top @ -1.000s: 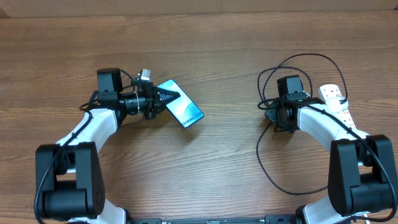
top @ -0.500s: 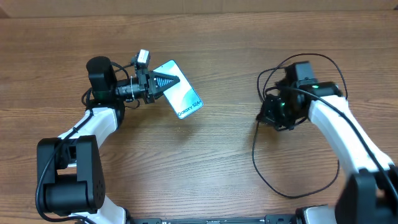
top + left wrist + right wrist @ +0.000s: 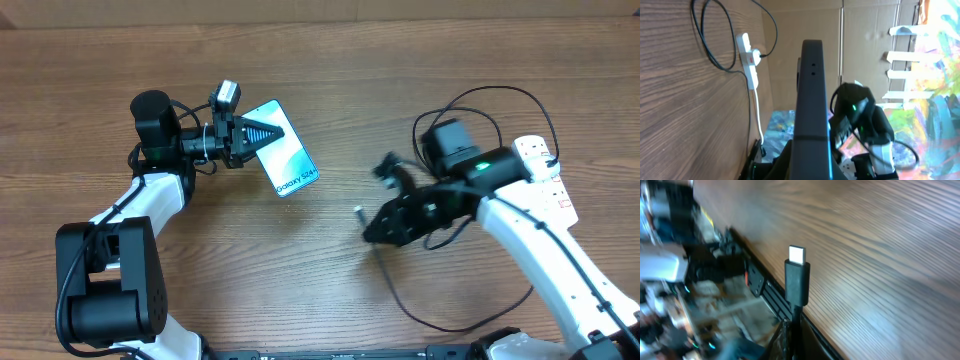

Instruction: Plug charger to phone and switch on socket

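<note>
My left gripper (image 3: 262, 133) is shut on the phone (image 3: 288, 160), a slim smartphone with a light blue screen and "Galaxy" text, and holds it lifted above the table at the left. In the left wrist view the phone (image 3: 811, 100) shows edge-on with its port end away. My right gripper (image 3: 372, 228) is shut on the charger's black plug (image 3: 797, 282), whose metal tip (image 3: 358, 211) points left toward the phone. The thin black cable (image 3: 450, 320) loops behind it. The white socket (image 3: 545, 165) lies at the far right and also shows in the left wrist view (image 3: 749, 57).
The wooden table (image 3: 320, 70) stretches across the view. The socket's white lead (image 3: 758, 117) runs off the table edge. Cardboard boxes (image 3: 865, 45) stand beyond the table in the left wrist view.
My right gripper has swung left and toward the front with the plug, pulling the cable along. My left gripper has raised and tilted the phone slightly further.
</note>
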Motion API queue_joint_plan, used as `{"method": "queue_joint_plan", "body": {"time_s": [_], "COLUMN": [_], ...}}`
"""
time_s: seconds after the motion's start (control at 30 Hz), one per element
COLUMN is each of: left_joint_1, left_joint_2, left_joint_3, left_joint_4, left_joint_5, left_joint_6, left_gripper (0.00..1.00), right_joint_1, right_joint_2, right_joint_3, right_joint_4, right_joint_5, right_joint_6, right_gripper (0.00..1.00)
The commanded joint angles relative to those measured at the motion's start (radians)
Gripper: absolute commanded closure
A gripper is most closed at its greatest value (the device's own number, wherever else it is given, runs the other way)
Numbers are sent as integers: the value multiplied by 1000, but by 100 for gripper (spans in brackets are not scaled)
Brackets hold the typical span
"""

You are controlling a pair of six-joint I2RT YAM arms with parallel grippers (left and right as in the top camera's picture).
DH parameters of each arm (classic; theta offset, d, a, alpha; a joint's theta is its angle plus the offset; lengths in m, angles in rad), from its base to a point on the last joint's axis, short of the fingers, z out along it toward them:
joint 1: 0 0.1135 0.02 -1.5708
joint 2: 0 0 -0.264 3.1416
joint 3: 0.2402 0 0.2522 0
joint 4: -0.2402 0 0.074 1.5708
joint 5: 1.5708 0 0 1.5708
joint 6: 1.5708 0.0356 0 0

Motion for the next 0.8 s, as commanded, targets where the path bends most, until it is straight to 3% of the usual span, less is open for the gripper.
{"method": "queue_joint_plan", "body": {"time_s": [0.0, 0.1, 0.23, 0.77], "left_joint_1": [2, 0, -21, -90], "left_joint_2": [1, 1, 1, 1], "left_joint_3": [23, 23, 23, 22], "left_joint_4": [4, 4, 4, -3], "left_joint_5": [44, 40, 40, 6], "left_joint_6": [-21, -19, 14, 78], "left_gripper": [96, 96, 96, 96], "right_joint_1": [130, 206, 274, 283], "right_joint_2": [-8, -8, -8, -8], "right_joint_3": [13, 13, 15, 117], "right_joint_4": [80, 137, 188, 156], "right_joint_5": [92, 217, 236, 354], "right_joint_6": [48, 105, 105, 130], "right_gripper": [96, 96, 96, 96]}}
